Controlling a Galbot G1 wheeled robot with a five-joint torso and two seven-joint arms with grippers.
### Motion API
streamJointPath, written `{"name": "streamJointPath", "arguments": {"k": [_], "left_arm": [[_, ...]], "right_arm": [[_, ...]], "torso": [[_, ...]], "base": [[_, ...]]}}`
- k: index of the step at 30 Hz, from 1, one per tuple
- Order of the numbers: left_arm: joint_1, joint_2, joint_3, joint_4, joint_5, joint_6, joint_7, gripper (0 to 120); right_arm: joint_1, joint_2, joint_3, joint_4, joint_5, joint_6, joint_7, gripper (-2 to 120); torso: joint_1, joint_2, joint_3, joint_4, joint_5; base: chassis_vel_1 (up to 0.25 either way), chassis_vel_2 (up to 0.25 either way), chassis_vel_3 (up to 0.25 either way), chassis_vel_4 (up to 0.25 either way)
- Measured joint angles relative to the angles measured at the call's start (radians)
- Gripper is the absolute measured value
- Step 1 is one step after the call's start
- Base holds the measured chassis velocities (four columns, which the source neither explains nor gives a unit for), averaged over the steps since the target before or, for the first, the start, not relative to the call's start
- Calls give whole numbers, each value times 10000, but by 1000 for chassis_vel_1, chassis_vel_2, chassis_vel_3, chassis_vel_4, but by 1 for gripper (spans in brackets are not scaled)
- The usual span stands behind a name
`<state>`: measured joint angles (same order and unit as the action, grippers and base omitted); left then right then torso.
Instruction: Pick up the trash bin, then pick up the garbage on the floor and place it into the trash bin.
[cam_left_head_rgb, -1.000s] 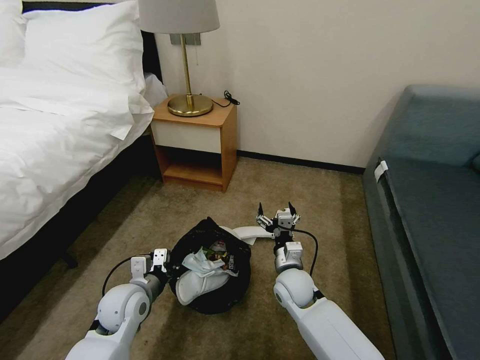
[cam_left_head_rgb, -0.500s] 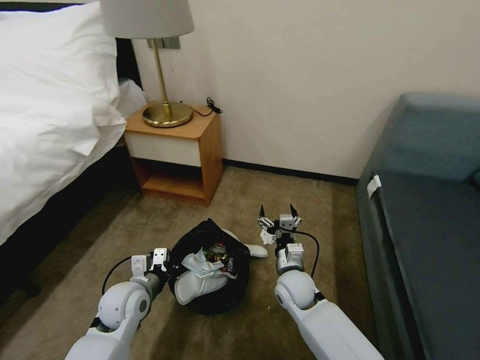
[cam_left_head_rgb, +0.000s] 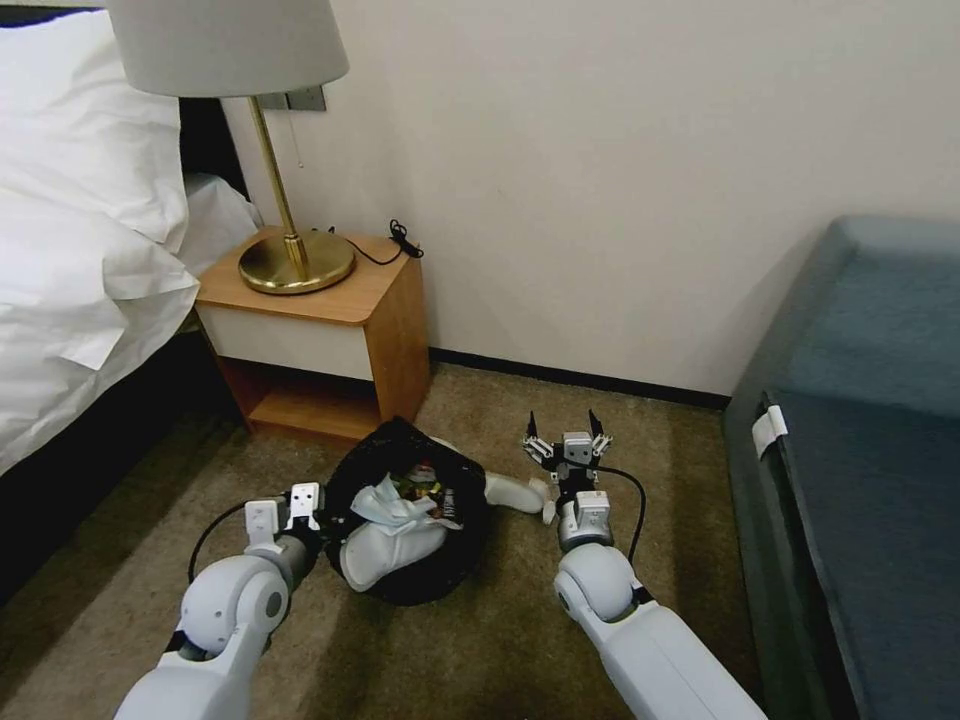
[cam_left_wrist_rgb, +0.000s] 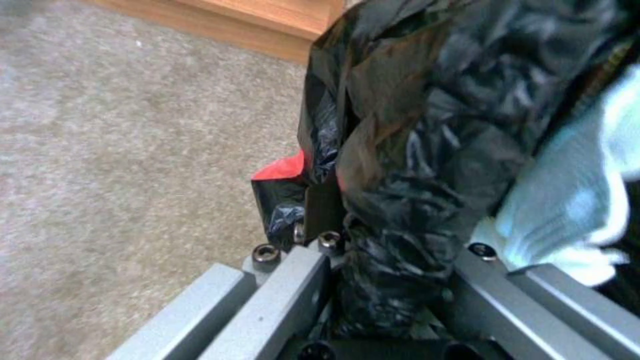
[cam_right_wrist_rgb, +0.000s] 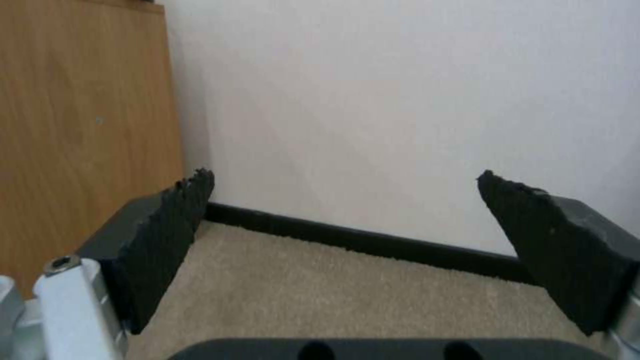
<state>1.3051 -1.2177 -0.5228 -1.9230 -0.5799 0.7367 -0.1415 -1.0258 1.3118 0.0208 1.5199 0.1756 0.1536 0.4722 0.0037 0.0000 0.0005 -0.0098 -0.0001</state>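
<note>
Head view: the bin (cam_left_head_rgb: 405, 520) sits at 6 o'clock on the carpet, with a slipper (cam_left_head_rgb: 385, 548) and tissue (cam_left_head_rgb: 388, 503) inside. The left gripper (cam_left_head_rgb: 318, 505) grips its rim at 9 o'clock. Another slipper (cam_left_head_rgb: 512, 492) lies at the bin's 3 o'clock, beside the right gripper (cam_left_head_rgb: 563, 437), spread wide.

Left wrist view: the left gripper (cam_left_wrist_rgb: 393, 280) pinches the black bag (cam_left_wrist_rgb: 427, 150).

Right wrist view: the right gripper (cam_right_wrist_rgb: 347, 220) gapes empty toward the wall (cam_right_wrist_rgb: 400, 100).

The left gripper (cam_left_wrist_rgb: 393, 280) pinches the black bag of the trash bin (cam_left_wrist_rgb: 427, 150). A white slipper (cam_left_wrist_rgb: 573, 200) sits inside the bin. Brown carpet (cam_left_wrist_rgb: 133, 150) lies beside the bin.
</note>
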Motion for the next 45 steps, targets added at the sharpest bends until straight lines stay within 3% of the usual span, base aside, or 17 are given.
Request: {"name": "streamJointPath", "arguments": {"k": [7, 15, 33, 45], "left_arm": [[215, -88, -137, -234, 23, 0, -41, 0], [354, -183, 37, -273, 209, 0, 32, 0], [216, -116, -2, -274, 122, 0, 4, 0], [203, -237, -186, -323, 47, -5, -175, 0]], "right_arm": [[-30, 50, 26, -37, -14, -3, -13, 100], [-32, 69, -11, 0, -64, -26, -13, 100], [-9, -63, -176, -81, -163, 87, -171, 100], [-78, -970, -634, -225, -589, -1061, 311, 100]], "torso": [[-1, 0, 1, -3, 1], [0, 0, 2, -3, 1], [1, 0, 2, -3, 1], [1, 0, 2, -4, 1]], "base": [[26, -28, -43, 18], [0, 0, 0, 0], [0, 0, 0, 0], [0, 0, 0, 0]]}}
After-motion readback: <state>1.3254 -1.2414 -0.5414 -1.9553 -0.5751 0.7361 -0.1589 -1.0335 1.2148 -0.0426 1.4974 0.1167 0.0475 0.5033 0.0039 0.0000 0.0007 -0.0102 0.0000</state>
